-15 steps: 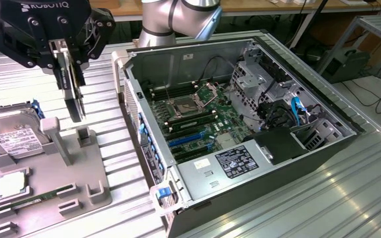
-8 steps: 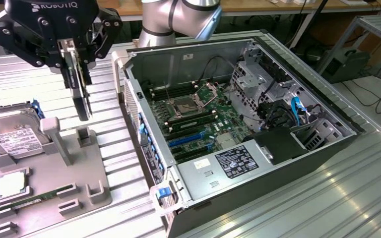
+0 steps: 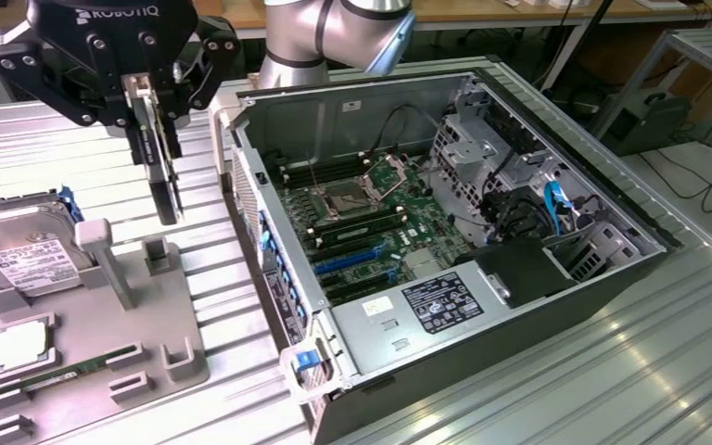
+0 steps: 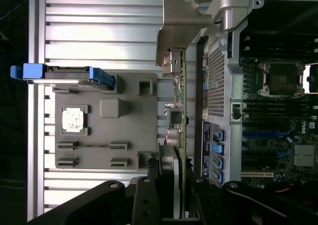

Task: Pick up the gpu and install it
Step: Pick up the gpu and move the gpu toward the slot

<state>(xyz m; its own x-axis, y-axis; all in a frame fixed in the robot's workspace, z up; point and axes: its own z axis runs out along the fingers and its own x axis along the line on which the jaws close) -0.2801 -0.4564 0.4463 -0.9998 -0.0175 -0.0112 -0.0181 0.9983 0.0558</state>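
GPU (image 3: 166,190): lifted, hangs edge-on between gray holder tray (image 3: 146,324) and open PC case (image 3: 517,343), off table. Gripper (image 3: 152,102) clamped on card's top edge. Step: pick done, transfer to case. Install prob. needs card edge aligned w/ blue mobo slot (image 3: 344,260), bracket at case rear.
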